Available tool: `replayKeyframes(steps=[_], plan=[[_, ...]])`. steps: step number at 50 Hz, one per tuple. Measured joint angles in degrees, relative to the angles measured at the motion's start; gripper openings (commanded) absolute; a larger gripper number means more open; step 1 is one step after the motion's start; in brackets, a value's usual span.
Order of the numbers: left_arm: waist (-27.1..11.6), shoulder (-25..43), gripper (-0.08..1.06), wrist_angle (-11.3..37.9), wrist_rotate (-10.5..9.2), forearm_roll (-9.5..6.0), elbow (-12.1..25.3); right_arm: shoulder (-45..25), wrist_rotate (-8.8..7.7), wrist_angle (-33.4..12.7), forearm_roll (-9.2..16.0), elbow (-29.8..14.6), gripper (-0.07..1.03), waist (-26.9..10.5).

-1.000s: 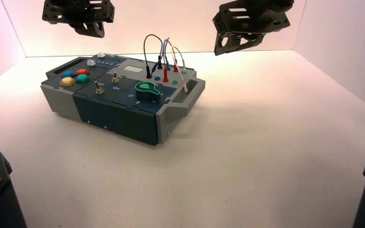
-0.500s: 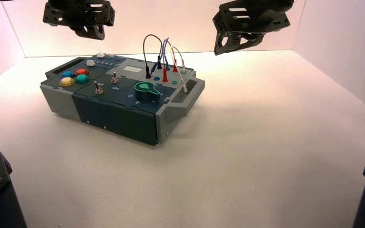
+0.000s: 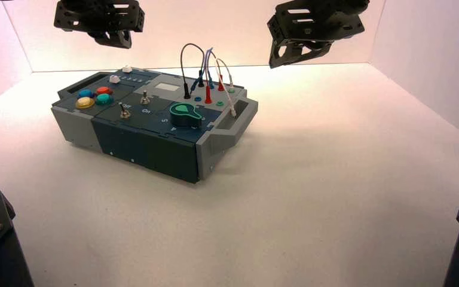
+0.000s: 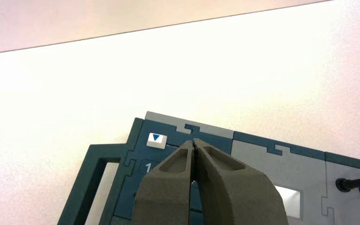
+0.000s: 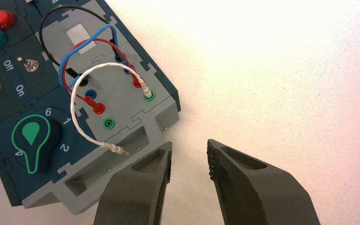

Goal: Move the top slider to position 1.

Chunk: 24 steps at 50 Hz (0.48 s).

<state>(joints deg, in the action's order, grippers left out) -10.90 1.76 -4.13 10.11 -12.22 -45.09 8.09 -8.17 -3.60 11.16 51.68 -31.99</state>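
Left pincer (image 4: 194, 143) closed above top slider (image 4: 157, 140).

Bright warm light with a pink tinge, white table (image 3: 334, 197) washed to glare at the far side, soft shadow beside the box (image 3: 155, 128), sharp focus throughout

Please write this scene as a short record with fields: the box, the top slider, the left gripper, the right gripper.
box: dark blue and grey box on a white surface, turned at an angle
top slider: white knob at the far edge of the box, untouched
left gripper: shut, empty, raised above the slider end of the box
right gripper: open, empty, raised beside the wired end of the box
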Motion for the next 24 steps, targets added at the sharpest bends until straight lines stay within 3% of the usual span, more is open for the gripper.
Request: replayKeyframes(steps=[24], plan=[[-0.1,0.0,-0.03,-0.5,0.0,0.0,-0.2,-0.1,0.0,0.0,0.0,0.0,0.41,0.0]])
